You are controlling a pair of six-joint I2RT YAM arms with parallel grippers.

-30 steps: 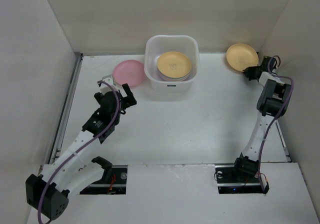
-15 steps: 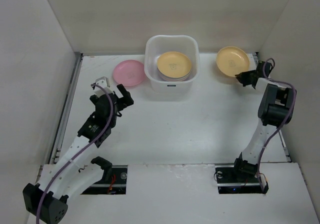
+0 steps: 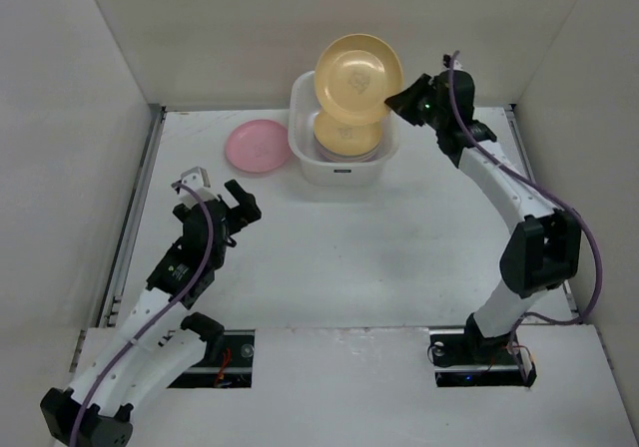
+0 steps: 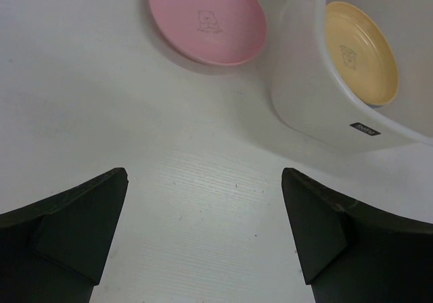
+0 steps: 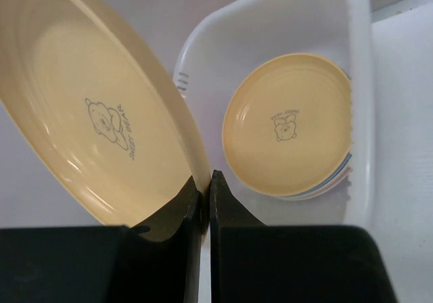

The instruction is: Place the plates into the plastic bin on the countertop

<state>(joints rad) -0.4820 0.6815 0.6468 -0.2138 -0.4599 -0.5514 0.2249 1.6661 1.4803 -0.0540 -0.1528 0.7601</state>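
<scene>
My right gripper (image 3: 401,99) (image 5: 206,181) is shut on the rim of a yellow-orange plate (image 3: 357,76) (image 5: 95,120) and holds it tilted, high above the white plastic bin (image 3: 304,146) (image 5: 362,80). A stack of plates topped by a yellow-orange one (image 3: 344,134) (image 5: 287,134) (image 4: 362,53) lies in the bin. A pink plate (image 3: 257,146) (image 4: 206,19) lies flat on the countertop (image 3: 379,247) left of the bin. My left gripper (image 3: 222,200) (image 4: 203,235) is open and empty, over the countertop in front of the pink plate.
Grey metal rails (image 3: 135,218) run along the left and right edges of the countertop. White walls enclose the back and sides. The bin wall (image 4: 318,107) stands right of the pink plate in the left wrist view.
My right gripper has lifted the yellow-orange plate from the back right corner and swung it left to above the bin. My left gripper has drawn back toward me, away from the pink plate.
</scene>
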